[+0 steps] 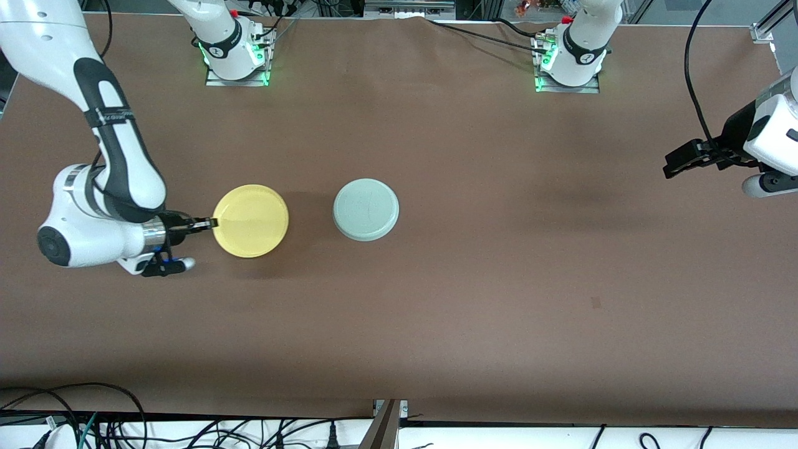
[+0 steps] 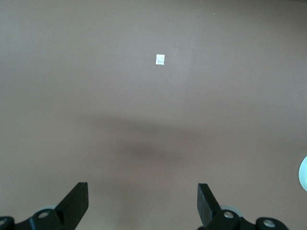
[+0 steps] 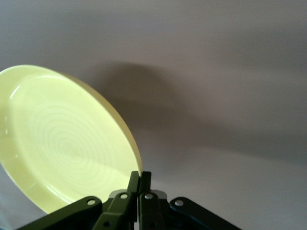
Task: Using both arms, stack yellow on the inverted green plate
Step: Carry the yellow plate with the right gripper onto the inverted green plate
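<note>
we see the small round bright yellow plate (image 1: 251, 221) toward the right arm's end of the brown desk (image 1: 474, 299), its hollow side up. the right arm's black two-finger gripper (image 1: 208, 223) reaches in low from that end, and its fingers (image 3: 139, 184) are pinched tight on the plate's rim, at the edge that faces away from the green plate. in the right wrist view the yellow plate (image 3: 67, 143) fills much of the picture, showing its shallow raised rim and faint concentric rings on the inside, with its shadow cast on the desk (image 3: 230, 96) next to it. the plate is held up off the desk.

beside the yellow plate, toward the middle of the desk and at about the same distance from the front camera, the small round pale grey-green plate (image 1: 366, 209) lies upside down, its flat base ring uppermost. the two plates are near each other but apart, with bare desk between them.

the left arm's black two-finger gripper (image 1: 686, 159) waits in the air over the left arm's end of the desk, well apart from both plates. in the left wrist view its fingers (image 2: 78, 203) stand wide apart with nothing between them, above bare brown desk (image 2: 153, 120) and a small white mark (image 2: 160, 59); a sliver of the green plate (image 2: 303, 173) shows at the picture's edge.
</note>
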Tool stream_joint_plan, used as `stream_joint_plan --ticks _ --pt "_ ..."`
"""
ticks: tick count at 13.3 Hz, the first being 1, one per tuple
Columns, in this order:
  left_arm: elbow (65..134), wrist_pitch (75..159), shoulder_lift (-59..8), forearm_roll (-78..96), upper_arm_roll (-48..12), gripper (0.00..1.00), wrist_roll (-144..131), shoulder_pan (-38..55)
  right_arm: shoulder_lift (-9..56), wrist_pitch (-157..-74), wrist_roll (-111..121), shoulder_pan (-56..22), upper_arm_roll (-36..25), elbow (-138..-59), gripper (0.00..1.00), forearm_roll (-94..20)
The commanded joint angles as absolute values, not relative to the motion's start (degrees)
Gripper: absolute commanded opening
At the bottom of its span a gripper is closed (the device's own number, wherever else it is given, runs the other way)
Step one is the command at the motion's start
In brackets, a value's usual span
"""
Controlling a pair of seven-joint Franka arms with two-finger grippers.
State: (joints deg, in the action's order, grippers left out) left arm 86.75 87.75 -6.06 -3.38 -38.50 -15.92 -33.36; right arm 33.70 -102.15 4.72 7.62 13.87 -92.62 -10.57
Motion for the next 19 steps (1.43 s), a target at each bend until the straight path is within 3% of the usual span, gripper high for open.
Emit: stream_joint_plan --ticks 1,3,5,7,13,19 --pt "87.6 88.4 -3.8 -1.6 -32.6 1.00 -13.5 -27.2 33.8 -101.9 -6.5 5.8 20.5 -92.7 0.00 -11.1" --pt "88.7 88.3 -1.8 -1.3 -16.8 1.00 -13.7 -11.5 33.8 -103.6 -11.2 0.3 20.7 -92.5 0.00 -11.0" --pt "91.5 88.9 0.2 0.4 -10.6 1.00 -13.7 -5.9 34.3 -107.1 -11.4 -3.9 20.7 -93.3 0.00 -11.1" --pt "96.4 91.9 2.9 1.7 -9.0 1.00 -13.7 -5.5 34.3 -112.2 -11.4 -6.9 20.7 -95.4 0.00 -11.0" --pt "94.9 92.1 2.9 3.3 -9.1 1.00 -12.8 -6.0 34.5 -122.2 -10.5 -8.2 20.7 -102.6 0.00 -10.5" --pt "90.6 92.0 0.3 2.4 -9.3 1.00 -7.4 -6.1 35.4 -122.5 -10.9 -9.1 20.6 -102.9 0.00 -10.2"
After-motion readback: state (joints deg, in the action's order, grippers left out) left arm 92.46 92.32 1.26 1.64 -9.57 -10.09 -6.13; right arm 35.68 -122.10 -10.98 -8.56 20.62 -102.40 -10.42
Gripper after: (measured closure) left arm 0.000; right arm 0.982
